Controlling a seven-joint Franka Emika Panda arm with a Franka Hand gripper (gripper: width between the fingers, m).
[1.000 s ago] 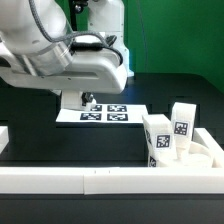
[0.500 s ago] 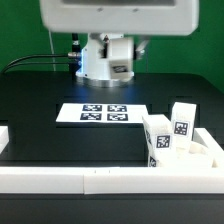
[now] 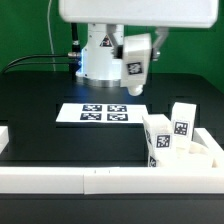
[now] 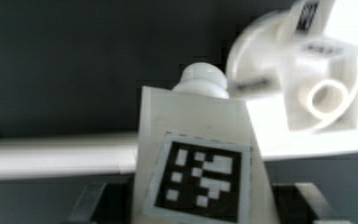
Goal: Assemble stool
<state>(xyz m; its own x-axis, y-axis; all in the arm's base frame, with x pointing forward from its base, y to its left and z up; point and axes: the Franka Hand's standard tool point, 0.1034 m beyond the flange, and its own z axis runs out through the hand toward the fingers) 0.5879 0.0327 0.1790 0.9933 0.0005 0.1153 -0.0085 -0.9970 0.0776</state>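
My gripper (image 3: 137, 44) is shut on a white stool leg (image 3: 135, 66) with a black-and-white tag and holds it high above the table, in front of the marker board. In the wrist view the leg (image 4: 197, 150) sits between the two dark fingers (image 4: 105, 200), its rounded peg end pointing away. The round white seat (image 3: 203, 157) lies at the exterior view's right, behind the front rail. Two tagged legs (image 3: 182, 124) stand upright on it. The seat also shows in the wrist view (image 4: 274, 55), past the held leg's tip.
The marker board (image 3: 102, 113) lies flat on the black table at mid-scene. A long white rail (image 3: 90, 180) runs along the front, with a short rail end (image 3: 4, 135) at the exterior view's left. The robot base (image 3: 100, 55) stands at the back.
The arm has swung from the exterior view's left toward the right and risen. The held leg now shows at upper middle, closer to the seat side.
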